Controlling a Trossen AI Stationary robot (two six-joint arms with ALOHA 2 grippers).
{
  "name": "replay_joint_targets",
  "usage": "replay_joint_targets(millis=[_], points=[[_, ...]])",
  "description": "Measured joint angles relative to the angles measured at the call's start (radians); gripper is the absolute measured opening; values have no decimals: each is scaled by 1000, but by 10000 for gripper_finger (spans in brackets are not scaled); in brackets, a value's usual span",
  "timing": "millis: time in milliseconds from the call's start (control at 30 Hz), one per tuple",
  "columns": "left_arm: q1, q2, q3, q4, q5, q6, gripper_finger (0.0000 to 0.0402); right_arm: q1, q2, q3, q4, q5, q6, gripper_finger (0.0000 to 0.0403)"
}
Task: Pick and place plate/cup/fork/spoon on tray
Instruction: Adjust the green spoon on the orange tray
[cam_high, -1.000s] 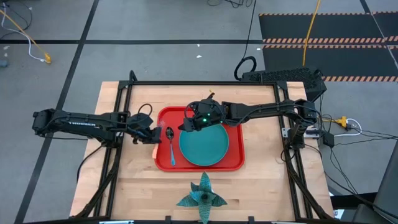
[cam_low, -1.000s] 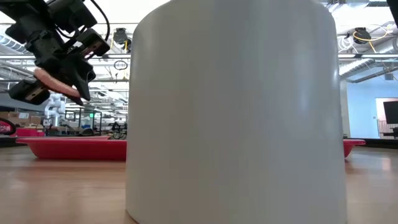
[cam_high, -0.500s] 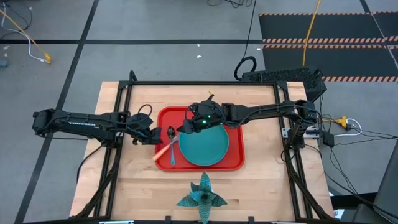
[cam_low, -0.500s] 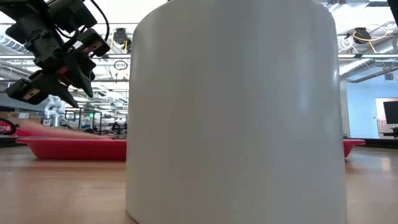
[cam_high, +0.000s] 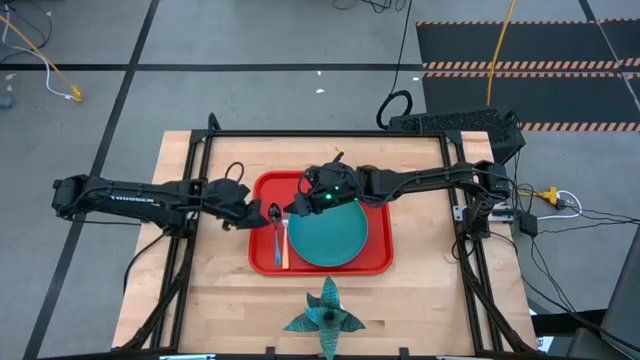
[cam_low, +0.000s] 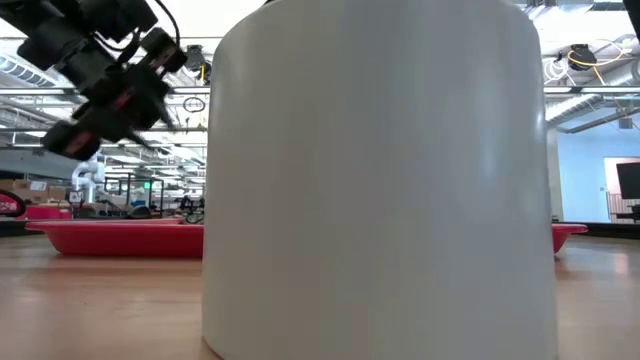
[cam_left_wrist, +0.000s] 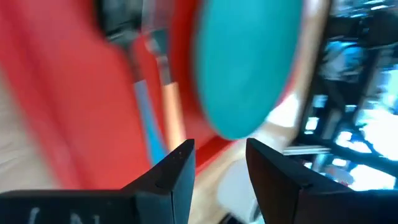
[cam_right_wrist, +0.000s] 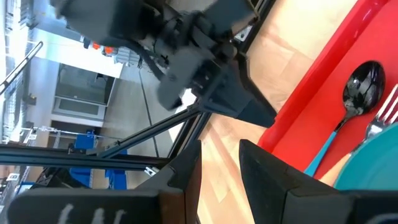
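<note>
fork (cam_high: 285, 245) now lies on the tray (cam_high: 375, 262) beside spoon (cam_high: 275, 228) and plate (cam_high: 327, 233) — left pincer (cam_high: 243, 209) spread, empty; right pincer (cam_high: 292, 206) spread too — cup unseen.

Tray (cam_high: 372, 262): glossy red plastic. Plate (cam_high: 328, 235): smooth, matt teal. Spoon (cam_right_wrist: 362, 92): shiny dark metal bowl. Bench (cam_high: 220, 290): pale wood, visible grain.
</note>
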Motion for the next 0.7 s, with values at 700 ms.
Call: replay_joint_targets(millis=[700], points=[[0,34,0,-155,-136,70,145,17,0,0,9,-29,45,100]])
